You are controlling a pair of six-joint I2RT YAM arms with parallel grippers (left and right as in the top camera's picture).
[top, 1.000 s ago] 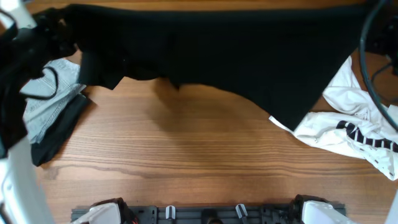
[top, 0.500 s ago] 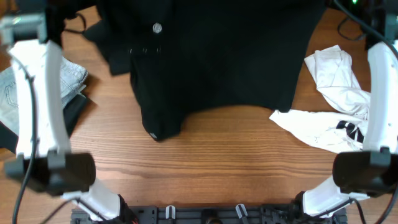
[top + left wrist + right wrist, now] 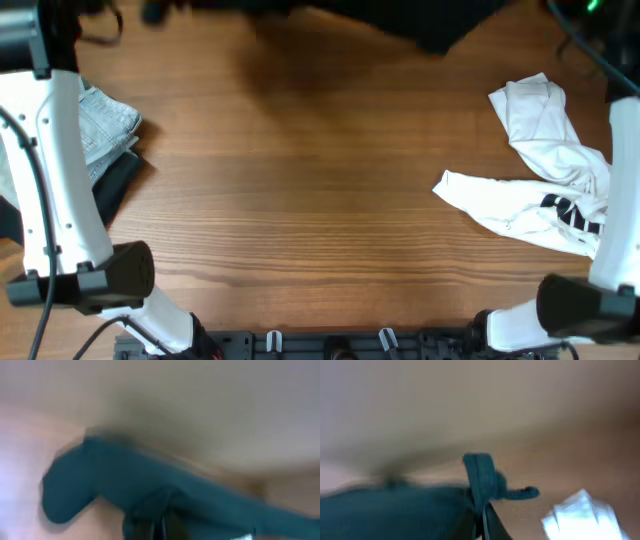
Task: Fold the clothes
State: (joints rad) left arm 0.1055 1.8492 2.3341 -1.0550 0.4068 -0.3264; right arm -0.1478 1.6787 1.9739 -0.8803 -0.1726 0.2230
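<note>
The long black cloth garment hangs between the two grippers at the far edge of the wooden table, its long axis running left to right from one gripper to the other; only its lower hem shows in the overhead view, the rest lying beyond the top of the frame. The right gripper is clamped on a fold of the garment, which stands up just ahead of its fingertips and trails off to its left; the left gripper is badly blurred, yet its fingers appear pinched shut on the garment, which spreads ahead of it and to both sides. Neither arm is nearer, since each holds one end; the cloth lies between them and away from the robot's base.

The bare wood lies on the near side of both grippers, below the cloth; so the coming move, as I judge it, calls for both arms to draw back towards the base together and lower, keeping the long axis crosswise so that the garment lands flat. A crumpled white shirt with black print sits near the right arm, and a folded pale grey denim piece sits near the left arm; the cloth should come down between them, touching neither.
</note>
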